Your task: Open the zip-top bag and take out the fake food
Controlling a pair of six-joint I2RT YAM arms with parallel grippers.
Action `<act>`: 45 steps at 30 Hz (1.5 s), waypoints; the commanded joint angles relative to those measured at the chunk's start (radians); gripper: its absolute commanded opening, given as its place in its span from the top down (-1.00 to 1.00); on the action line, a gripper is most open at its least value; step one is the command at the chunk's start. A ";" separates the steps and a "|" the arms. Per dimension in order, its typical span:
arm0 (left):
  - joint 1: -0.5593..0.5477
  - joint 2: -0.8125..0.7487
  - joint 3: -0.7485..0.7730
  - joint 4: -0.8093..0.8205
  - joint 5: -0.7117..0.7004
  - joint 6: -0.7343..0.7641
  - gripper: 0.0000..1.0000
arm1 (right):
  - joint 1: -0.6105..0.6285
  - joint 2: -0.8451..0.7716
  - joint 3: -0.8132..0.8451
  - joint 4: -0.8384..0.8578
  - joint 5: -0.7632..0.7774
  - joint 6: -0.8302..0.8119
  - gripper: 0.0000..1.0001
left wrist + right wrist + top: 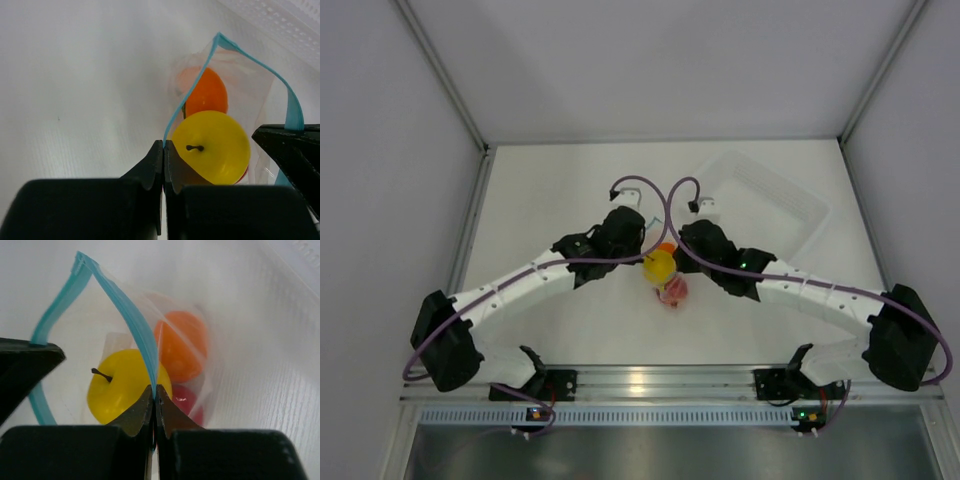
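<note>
Left of the clear tray (pixel 817 212), out over the middle of the white table (pixel 550 190), your left arm (pixel 520 285) reaches in. The left gripper (pixel 164 146) is clamped tight on one lip of the zip-top bag (pixel 252 90) — its own camera shows the two fingertips pressed together with the light blue zip strip (pixel 295 107) rising out from between them.

On the tray's near-left side, and apart from it, the bag hangs between both grippers with its mouth up. The mouth is pulled open: the two blue lips spread into a loop and meet again at a peak on the far side. You can see all three pieces through the opening and the clear plastic. The yellow fruit (pixel 212 147), with a short dark stem, sits nearest the mouth. The orange fruit (pixel 207 92) is touching it on the side toward the tray's far end. The red fruit (pixel 192 402) lies lowest, on the side away from the tray. You cannot tell whether the bag's bottom rests on the table.

Between the bag and the tray, your right gripper (pixel 154 390) is likewise closed, pinching the opposite lip, the strip running up from its fingertips — the other gripper's dark finger shows at the left edge of that view. The tray itself lies flat, close to your right arm.
</note>
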 commanded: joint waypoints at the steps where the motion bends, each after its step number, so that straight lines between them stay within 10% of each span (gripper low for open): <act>1: -0.001 0.004 0.177 -0.096 -0.149 0.086 1.00 | -0.049 -0.016 -0.038 0.112 -0.097 0.021 1.00; 17: -0.004 0.133 0.262 -0.169 -0.061 0.138 1.00 | -0.112 0.082 -0.141 0.293 -0.289 0.064 0.98; 27: -0.005 0.107 0.160 -0.023 0.112 0.109 1.00 | -0.117 -0.005 -0.147 0.250 -0.250 0.018 0.46; 45: -0.005 0.124 0.137 0.018 0.145 0.065 1.00 | -0.118 -0.039 -0.194 0.340 -0.397 -0.001 0.71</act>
